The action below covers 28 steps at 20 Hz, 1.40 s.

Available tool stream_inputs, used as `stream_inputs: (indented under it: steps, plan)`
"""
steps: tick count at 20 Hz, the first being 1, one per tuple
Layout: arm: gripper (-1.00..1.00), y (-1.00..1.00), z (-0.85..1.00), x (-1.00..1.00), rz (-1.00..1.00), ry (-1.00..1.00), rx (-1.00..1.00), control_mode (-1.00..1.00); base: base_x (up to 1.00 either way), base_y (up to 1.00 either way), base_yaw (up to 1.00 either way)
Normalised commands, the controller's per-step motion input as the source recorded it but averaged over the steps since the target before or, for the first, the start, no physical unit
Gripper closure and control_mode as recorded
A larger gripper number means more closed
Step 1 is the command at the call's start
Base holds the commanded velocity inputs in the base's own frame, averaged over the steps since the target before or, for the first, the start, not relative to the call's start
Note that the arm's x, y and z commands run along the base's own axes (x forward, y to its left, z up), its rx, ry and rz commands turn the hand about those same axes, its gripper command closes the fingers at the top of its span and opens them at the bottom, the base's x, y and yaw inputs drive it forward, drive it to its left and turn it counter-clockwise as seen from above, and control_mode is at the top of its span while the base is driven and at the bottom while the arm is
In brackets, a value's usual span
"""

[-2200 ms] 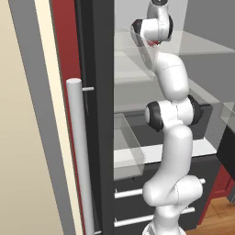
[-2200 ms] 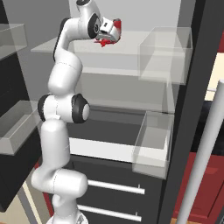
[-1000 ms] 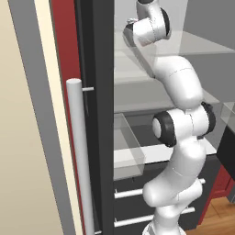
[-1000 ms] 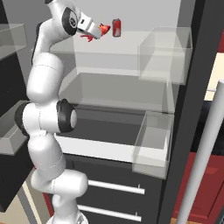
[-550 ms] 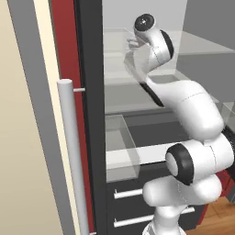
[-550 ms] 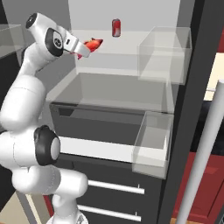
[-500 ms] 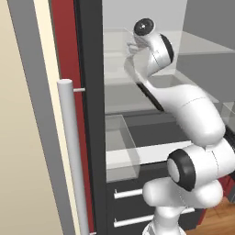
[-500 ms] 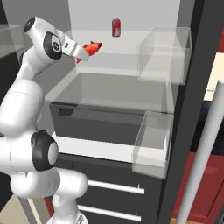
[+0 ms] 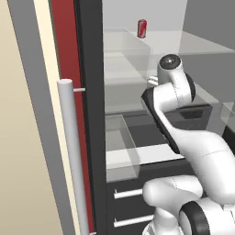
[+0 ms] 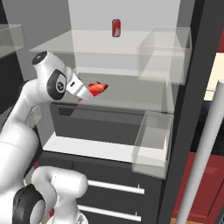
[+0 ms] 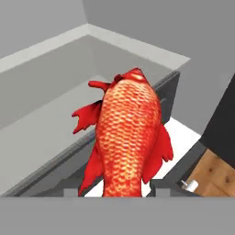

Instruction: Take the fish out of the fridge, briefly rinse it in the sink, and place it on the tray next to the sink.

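The fridge [image 9: 92,114] is standing open, its long handle [image 9: 73,160] at the near left. The gripper [image 10: 85,93] has its fingers closed on the fish [image 10: 97,88], holding it in front of the shelves. A soda can [image 10: 116,27] is sitting far back on the upper shelf.

Far off to the left of the hand [image 10: 86,92], a plain cream wall [image 9: 23,137] runs from top to bottom, edged by a grey strip [image 9: 25,46] and then a dark red panel [image 9: 64,41]. Below the hand and off to its right lies a floor of warm brown wood planks [image 11: 213,176]. Low on the right, well apart from the hand, stands a dark red cabinet front [image 10: 218,183]. Higher on that side a pale cream surface [image 10: 217,65] shows. The light is even and flat, with only soft grey shading and no hard shadows
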Motion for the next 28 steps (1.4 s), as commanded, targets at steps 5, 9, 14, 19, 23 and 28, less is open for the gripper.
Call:
stream_inputs:
  steps: [5, 9, 14, 19, 23, 28]
  plan:
    - [1.0, -0.59, -0.9, -0.93, 0.0, 0.02, 0.25, -1.0, 0.0, 0.0, 0.0]
    - [1.0, 0.0, 0.0, 0.0, 0.0, 0.0, 0.0, 1.0, -1.0, 0.14, 0.0]
    - [1.0, 0.0, 0.0, 0.0, 0.0, 0.0, 0.0, 1.0, -1.0, 0.66, -0.02]
    - [1.0, 0.0, 0.0, 0.0, 0.0, 0.0, 0.0, 1.0, -1.0, 0.9, -0.35]
    - [1.0, 0.0, 0.0, 0.0, 0.0, 0.0, 0.0, 1.0, -0.93, 0.32, -0.78]
    - [1.0, 0.0, 0.0, 0.0, 0.0, 0.0, 0.0, 1.0, -0.41, -0.03, -0.92]
